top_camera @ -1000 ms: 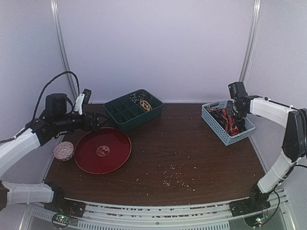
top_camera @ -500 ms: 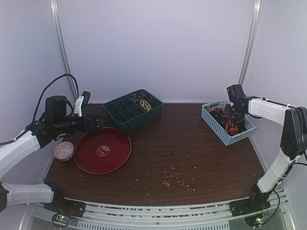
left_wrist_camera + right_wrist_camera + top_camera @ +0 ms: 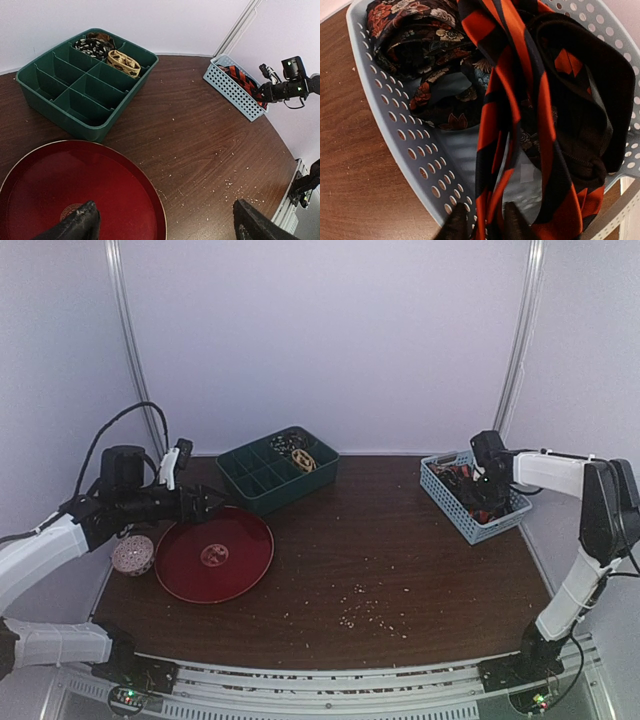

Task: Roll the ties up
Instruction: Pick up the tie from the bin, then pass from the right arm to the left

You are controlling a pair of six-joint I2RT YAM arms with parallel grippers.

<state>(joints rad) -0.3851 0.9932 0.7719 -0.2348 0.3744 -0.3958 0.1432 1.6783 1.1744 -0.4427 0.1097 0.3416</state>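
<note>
The right gripper (image 3: 485,223) is down in the blue basket (image 3: 456,512), which stands at the far right of the table (image 3: 420,570). Its two fingers are a little apart, and the band of the striped orange-red and black tie (image 3: 520,100) passes between them. I cannot tell if they press the band or only stand at its sides. This tie lies loose in the basket, over a dark floral tie (image 3: 420,30) that is at the far-left end of the basket.

The left gripper (image 3: 165,226) hangs above the red plate (image 3: 213,553) at the near left, with its jaws wide apart and nothing between them. Just beyond the plate stands the green divided tray (image 3: 262,485). In its far compartments there are three rolled ties, a black coil with white spots, a brownish patterned coil behind it and a tan coil (image 3: 123,62) to the right. A speckled pinkish ball (image 3: 132,554) sits just left of the plate. Small crumbs (image 3: 365,612) lie on the near middle of the table.
</note>
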